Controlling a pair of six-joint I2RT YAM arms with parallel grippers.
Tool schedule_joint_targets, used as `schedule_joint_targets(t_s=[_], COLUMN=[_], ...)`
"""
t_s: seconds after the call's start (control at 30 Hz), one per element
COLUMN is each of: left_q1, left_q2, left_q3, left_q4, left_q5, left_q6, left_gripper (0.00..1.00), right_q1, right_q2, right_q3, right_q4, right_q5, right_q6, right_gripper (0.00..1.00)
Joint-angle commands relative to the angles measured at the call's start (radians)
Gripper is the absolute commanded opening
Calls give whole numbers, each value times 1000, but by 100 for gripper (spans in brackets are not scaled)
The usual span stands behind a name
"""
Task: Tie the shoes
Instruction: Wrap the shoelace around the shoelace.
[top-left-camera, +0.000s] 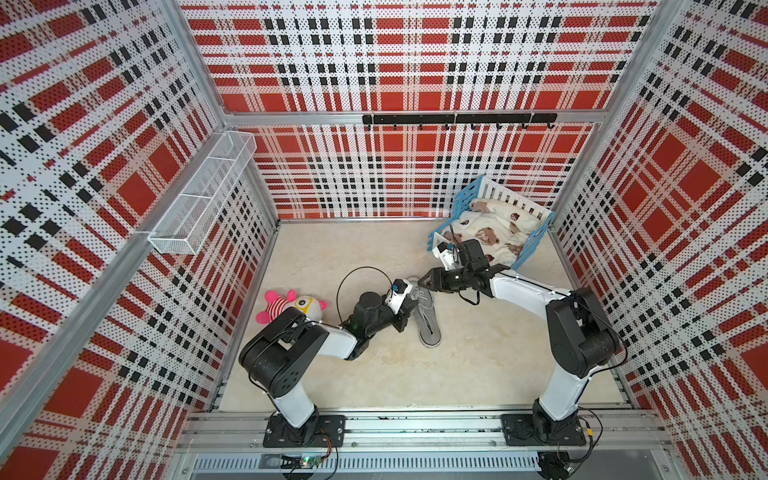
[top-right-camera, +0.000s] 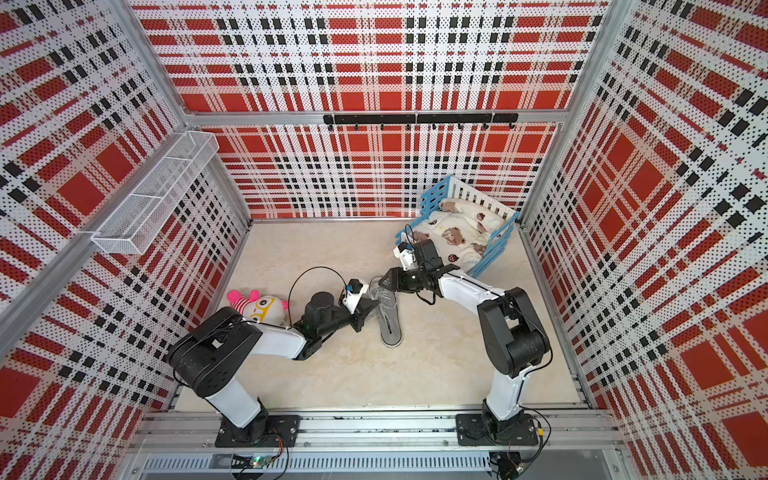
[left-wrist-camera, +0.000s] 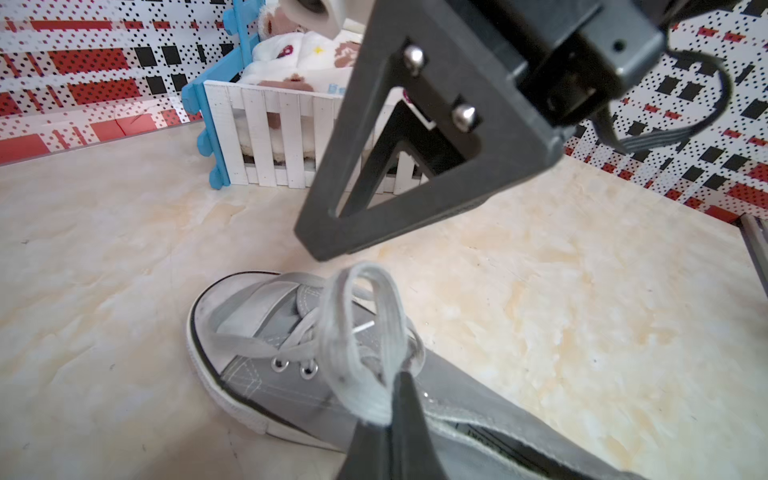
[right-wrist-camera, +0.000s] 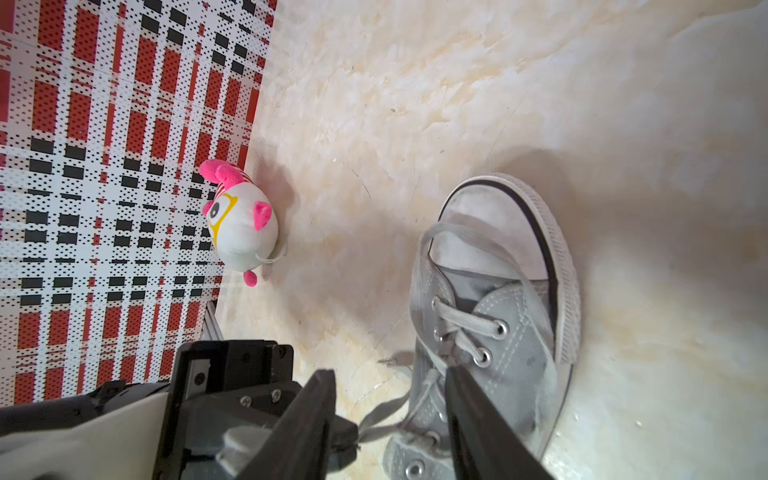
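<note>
While pinching one lace loop (left-wrist-camera: 353, 374) in the left claw (left-wrist-camera: 392, 388) above the sneaker (top-left-camera: 428, 328) lying mid-frame on the table (top-left-camera: 457, 374), right claw (right-wrist-camera: 388, 374) spread near the toe, looks barely halfway: no bow yet, second loop and knot to come.

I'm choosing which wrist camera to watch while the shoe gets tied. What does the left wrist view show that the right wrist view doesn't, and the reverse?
Only the left wrist view: the toy bed with its blanket, and a lace loop standing up from the left gripper, whose fingers are shut on it.
Only the right wrist view: the plush toy beside the plaid wall, and the gap between the right gripper fingers.
Both: the grey sneaker, its white toe cap and laces, on the pale floor.
</note>
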Motion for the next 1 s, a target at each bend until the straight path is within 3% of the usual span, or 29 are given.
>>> schedule_joint_targets(t_s=[0.0, 0.13, 0.27, 0.47, 0.97], left_q1=[10, 13, 10, 2, -12], left_q2=[-6, 14, 29, 39, 46], left_q3=[7, 21, 36, 45, 51], left_q4=[41, 42, 41, 40, 41], left_q5=[39, 50, 52, 51, 51], left_q6=[-21, -38, -50, -56, -58], left_gripper=[0, 0, 0, 0, 0], right_q1=[-26, -27, 2, 94, 179], right_q2=[-98, -202, -244, -227, -148], right_q3=[-98, -263, -387, -391, -350], right_q4=[121, 309, 532, 571, 584], right_q5=[20, 30, 6, 107, 195], right_q6=[-39, -86, -29, -11, 55], right_gripper=[49, 48, 51, 55, 56])
